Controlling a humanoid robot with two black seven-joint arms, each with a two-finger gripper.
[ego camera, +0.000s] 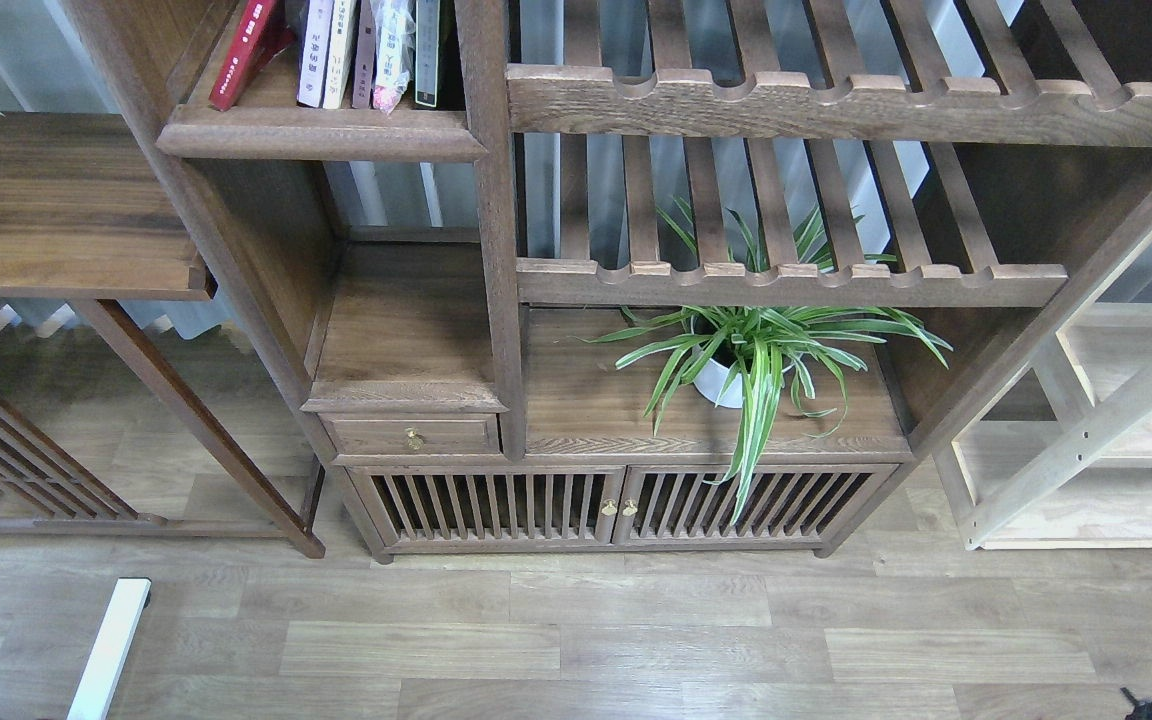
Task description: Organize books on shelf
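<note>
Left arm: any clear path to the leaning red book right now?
Probably, but unconfirmed. The red book leans at the left end of the shelf, its front face open with nothing before it. The left upright crowds that side, and the left arm is not in the head view, so its starting pose is unknown.

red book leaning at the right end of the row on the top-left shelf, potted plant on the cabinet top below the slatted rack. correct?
Not quite. The head view shows the red book leaning at the left end of the row, not the right. The rest holds: it sits on the shelf at top left, and the potted plant stands on the cabinet top below the slatted rack.
</note>
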